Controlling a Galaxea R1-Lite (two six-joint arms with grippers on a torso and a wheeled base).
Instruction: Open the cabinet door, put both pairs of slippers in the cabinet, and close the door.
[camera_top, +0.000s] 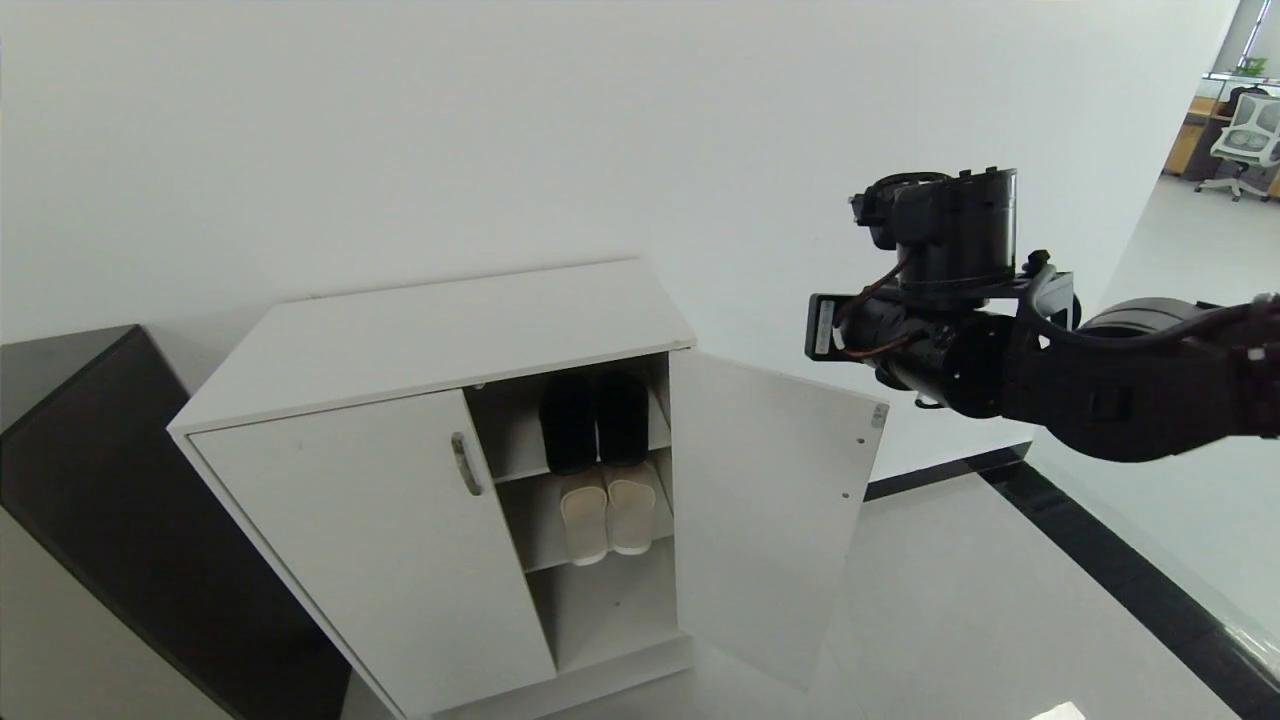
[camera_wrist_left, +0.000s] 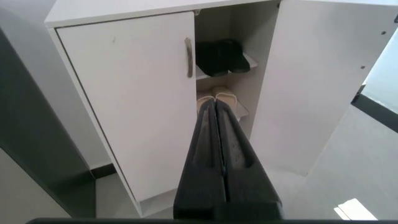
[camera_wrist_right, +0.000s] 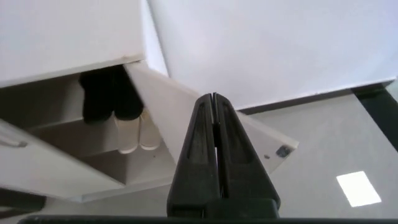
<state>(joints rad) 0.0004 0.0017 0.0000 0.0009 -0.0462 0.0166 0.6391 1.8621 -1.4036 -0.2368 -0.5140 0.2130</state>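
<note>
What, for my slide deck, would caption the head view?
White two-door cabinet with right-hand door open, black slippers shelved above cream slippers, robot's right arm raised alongside.

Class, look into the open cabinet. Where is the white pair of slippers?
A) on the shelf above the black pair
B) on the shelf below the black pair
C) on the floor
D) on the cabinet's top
B: the white slippers lie one shelf under the black slippers inside the cabinet.

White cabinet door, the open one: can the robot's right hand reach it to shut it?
Probably yes: the right hand hangs near the open white cabinet door, with nothing between them.
</note>
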